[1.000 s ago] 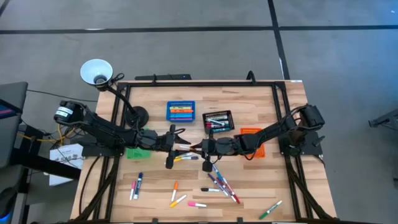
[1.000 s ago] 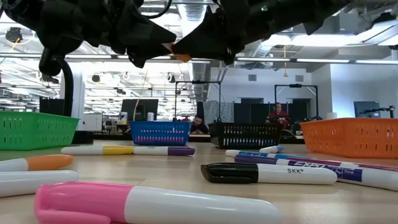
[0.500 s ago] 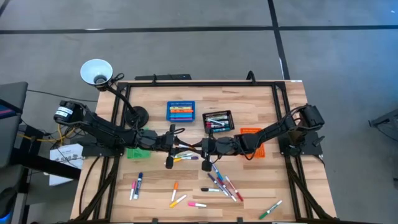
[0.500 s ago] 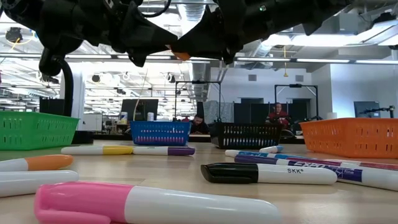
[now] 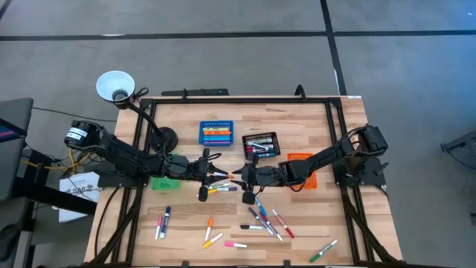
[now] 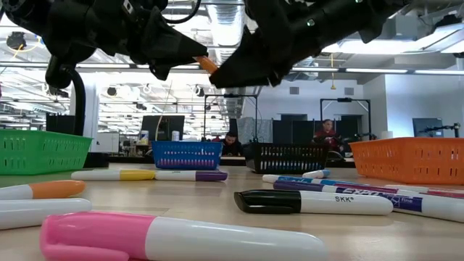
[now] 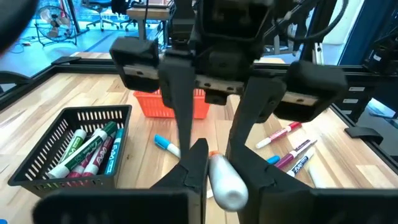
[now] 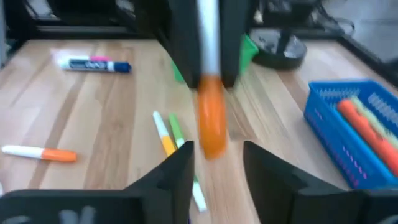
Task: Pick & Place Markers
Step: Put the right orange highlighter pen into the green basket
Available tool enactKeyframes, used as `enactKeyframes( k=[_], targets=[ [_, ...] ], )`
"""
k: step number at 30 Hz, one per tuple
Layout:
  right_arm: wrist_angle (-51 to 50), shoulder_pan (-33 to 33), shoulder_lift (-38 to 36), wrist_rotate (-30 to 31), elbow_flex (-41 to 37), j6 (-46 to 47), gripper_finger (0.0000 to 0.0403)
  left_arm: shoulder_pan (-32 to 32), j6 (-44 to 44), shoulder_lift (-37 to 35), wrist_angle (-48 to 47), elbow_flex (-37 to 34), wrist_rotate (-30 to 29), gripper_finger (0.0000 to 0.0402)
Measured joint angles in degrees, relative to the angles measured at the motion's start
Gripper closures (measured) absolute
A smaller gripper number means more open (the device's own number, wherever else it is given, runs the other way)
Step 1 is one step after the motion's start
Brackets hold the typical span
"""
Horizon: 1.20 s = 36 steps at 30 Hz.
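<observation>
Looking down from above, my left gripper (image 5: pixel 218 177) and right gripper (image 5: pixel 239 177) meet mid-table above scattered markers (image 5: pixel 266 221). Seen from my left wrist, my fingers (image 7: pixel 193 165) pinch an orange-capped marker (image 7: pixel 225 180). Seen from my right wrist, my fingers (image 8: pixel 177 171) stand parted around its cap.

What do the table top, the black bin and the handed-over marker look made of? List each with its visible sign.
Table top: wood, pale planks with visible grain, matte.
Black bin: probably plastic, a moulded lattice of thin bars, slightly glossy.
Orange-capped marker: likely plastic, smooth white barrel with glare, held in the left pincer.
</observation>
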Motion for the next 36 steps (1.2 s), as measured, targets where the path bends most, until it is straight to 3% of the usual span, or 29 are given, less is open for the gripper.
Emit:
enactKeyframes(
  k=[7,11,25,31,36],
  targets=[
    [-3.5,0.0,0.0,1.1,0.0,3.5,0.0192,0.0,-0.4,0.0,0.0,0.0,0.0,0.0347],
    [-5.5,0.0,0.0,1.0,0.0,4.8,0.0169,0.0,-0.4,0.0,0.0,0.0,0.0,0.0355],
    [-8.9,0.0,0.0,-1.4,0.0,9.5,0.0186,0.1,-0.4,0.0,-0.1,0.0,-0.5,0.0357],
    [-8.9,0.0,0.0,-6.5,0.0,9.5,0.0194,0.1,-0.4,0.0,-0.1,0.0,-1.5,0.0349],
    [-8.9,0.3,0.0,-6.9,0.0,9.5,0.02,0.1,-0.4,-2.3,-7.4,0.0,-8.4,0.0356]
  ],
)
